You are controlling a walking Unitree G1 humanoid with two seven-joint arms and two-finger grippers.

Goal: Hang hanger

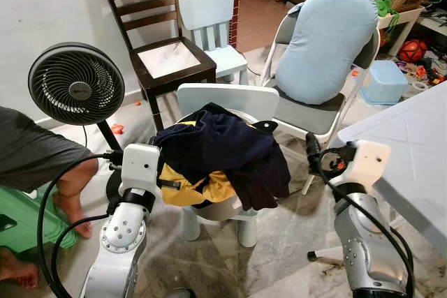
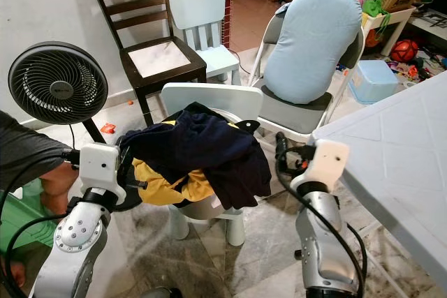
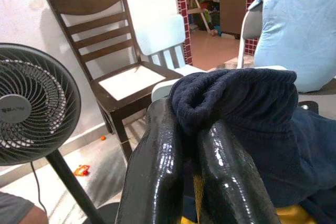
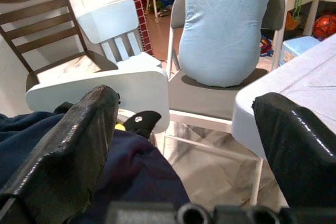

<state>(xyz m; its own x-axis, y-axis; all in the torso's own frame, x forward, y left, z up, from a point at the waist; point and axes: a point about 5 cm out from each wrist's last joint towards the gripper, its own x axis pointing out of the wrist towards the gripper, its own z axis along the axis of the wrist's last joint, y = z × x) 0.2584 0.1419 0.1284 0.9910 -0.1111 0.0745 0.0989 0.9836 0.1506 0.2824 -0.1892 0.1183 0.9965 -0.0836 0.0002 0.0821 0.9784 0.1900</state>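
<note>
Hanger tip (image 1: 265, 127), black and hooked, protruded from the far right edge of a heap of clothes: a navy garment (image 1: 223, 148) over a yellow one (image 1: 188, 188), piled in a basin on a small white chair (image 1: 230, 99). The rest of the hanger lay buried, so its long axis could not be read with certainty; it appeared to run across the heap, left to right.

The left gripper (image 3: 194, 145) had its fingers (image 3: 155, 171) closed on a fold of the navy garment at the heap's left edge, as the left wrist view showed. The right gripper (image 4: 184, 129) stood beside the heap's right edge with its fingers (image 4: 68, 145) spread wide and holding nothing. In the right wrist view the hanger tip sat between them and just ahead, which made the right arm the nearer one for a grasp; a forward reach seemed the likely need.

To the robot's right ran a white plastic surface (image 1: 412, 151). Beyond the white chair stood a grey folding chair (image 1: 307, 113) carrying a light-blue cushion (image 1: 328, 43), a dark wooden chair (image 1: 157, 40) and a child's pale-blue chair (image 1: 213, 26). A black pedestal fan (image 1: 75, 83) stood to the left, near a seated person's leg (image 1: 70, 197). Toys littered the tiled floor (image 1: 279, 242) at far right. No rail for hanging could be made out.
</note>
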